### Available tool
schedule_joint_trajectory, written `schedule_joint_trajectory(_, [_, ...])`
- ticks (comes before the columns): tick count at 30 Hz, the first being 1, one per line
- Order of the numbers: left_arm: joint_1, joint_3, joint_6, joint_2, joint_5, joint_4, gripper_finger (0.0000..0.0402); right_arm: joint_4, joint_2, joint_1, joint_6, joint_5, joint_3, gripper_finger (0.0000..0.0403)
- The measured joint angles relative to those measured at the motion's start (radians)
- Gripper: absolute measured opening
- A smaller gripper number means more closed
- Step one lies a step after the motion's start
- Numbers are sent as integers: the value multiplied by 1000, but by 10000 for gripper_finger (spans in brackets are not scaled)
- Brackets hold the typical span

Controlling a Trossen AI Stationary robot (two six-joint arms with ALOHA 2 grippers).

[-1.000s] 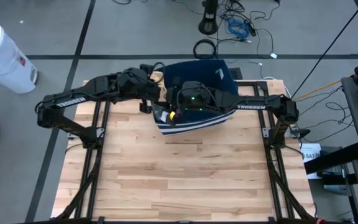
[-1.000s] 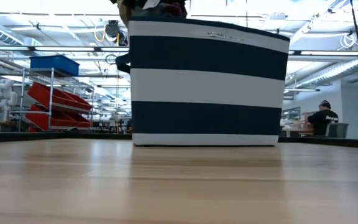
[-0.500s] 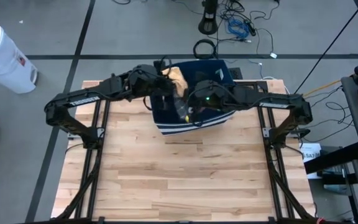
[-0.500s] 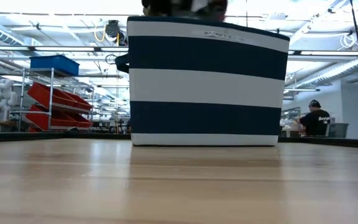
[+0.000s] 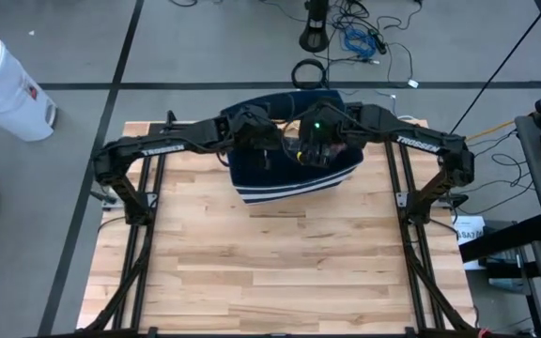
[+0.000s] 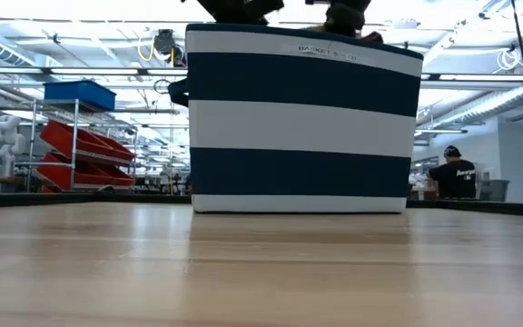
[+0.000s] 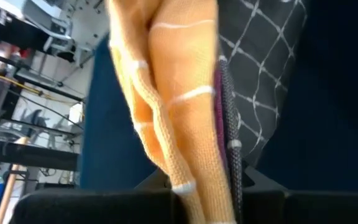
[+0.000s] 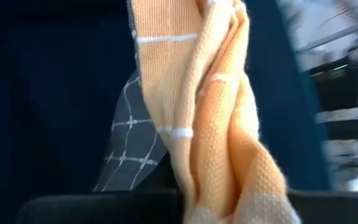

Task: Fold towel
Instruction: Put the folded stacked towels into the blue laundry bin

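Butcher-block planks make up the table [image 5: 270, 253], pale wood set on a grey floor, with a white bin [image 5: 3, 84] off the far left corner and a tangle of cables [image 5: 360, 38] behind. Looking level across the top, I see a bright workshop beyond: red bins on a wire rack [image 6: 80, 145], and a person in dark clothes [image 6: 450, 174] seated far off to the right.

At the table's far edge stands a navy-and-white striped basket [image 6: 302, 118], and both arms reach in over its open top. The orange towel [image 7: 179, 112], crossed by thin white lines, hangs bunched in a long drape inside the basket, its long axis running lengthwise away from each wrist camera. The left gripper [image 7: 197, 186] is clamped on one part of it, the right gripper [image 8: 229, 205] pinched tight on another. A dark grid-patterned cloth [image 7: 260, 62] lies just beside the towel.

"TROSSEN" shows along an arm; the basket's rim lettering is too small to read surely.
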Motion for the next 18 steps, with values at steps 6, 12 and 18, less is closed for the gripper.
schedule_joint_trajectory(6, [7, 0, 7, 34, 6, -32, 38, -52, 28, -54, 51, -174, -12, 32])
schedule_joint_trajectory(12, [20, 0, 9, 34, 42, -73, 38, -48, 47, -7, 105, -302, -48, 32])
schedule_joint_trajectory(18, [10, 1, 9, 29, 152, -164, 38, -52, 51, 77, 117, -445, -58, 32])
